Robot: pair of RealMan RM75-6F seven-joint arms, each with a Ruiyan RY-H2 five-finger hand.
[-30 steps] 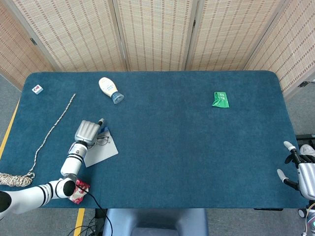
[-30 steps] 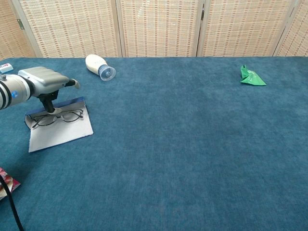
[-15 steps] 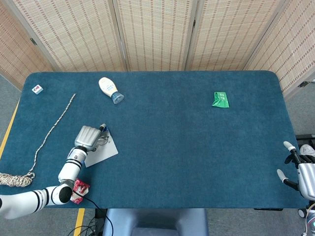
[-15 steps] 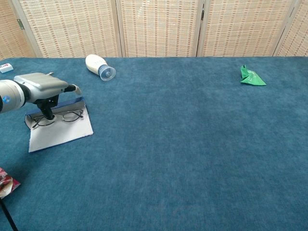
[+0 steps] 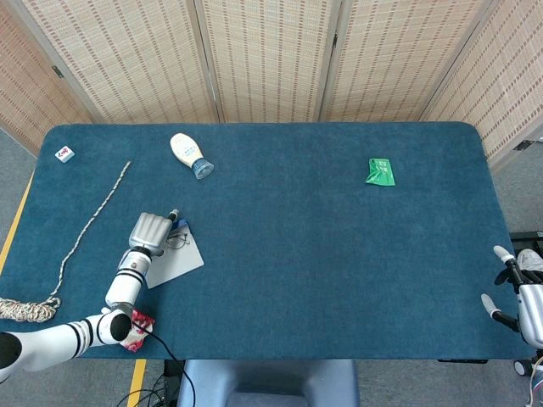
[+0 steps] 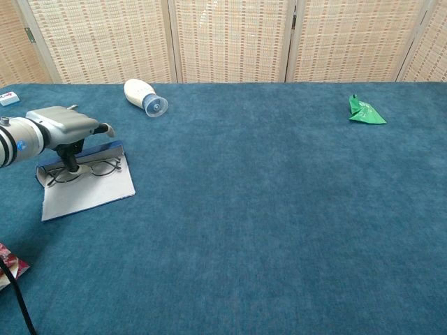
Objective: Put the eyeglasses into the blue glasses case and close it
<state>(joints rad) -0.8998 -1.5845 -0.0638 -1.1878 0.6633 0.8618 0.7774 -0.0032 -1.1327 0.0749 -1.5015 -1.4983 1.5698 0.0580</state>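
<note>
The blue glasses case point(image 6: 87, 187) lies open at the table's left, its pale lining facing up; it also shows in the head view point(image 5: 180, 259). The thin dark-framed eyeglasses point(image 6: 94, 169) rest across the case's far end, against its blue rim. My left hand point(image 6: 59, 125) hovers over them, its pale fingertip point(image 6: 70, 165) reaching down onto the left part of the frame. Whether they pinch it is hidden. From above, the left hand point(image 5: 149, 230) covers part of the eyeglasses point(image 5: 177, 241). My right hand point(image 5: 519, 298) sits off the table's right front corner, fingers apart and holding nothing.
A white bottle point(image 5: 190, 155) lies on its side at the back left. A green packet point(image 5: 380, 171) lies at the back right. A rope point(image 5: 81, 233) runs along the left side, a small white tag point(image 5: 64, 153) sits in the far left corner, and a red wrapper point(image 5: 137, 329) lies by the front edge.
My left hand dipped toward the eyeglasses. The eyeglasses and the case have not moved. The right hand has shifted slightly lower at the frame's edge.
</note>
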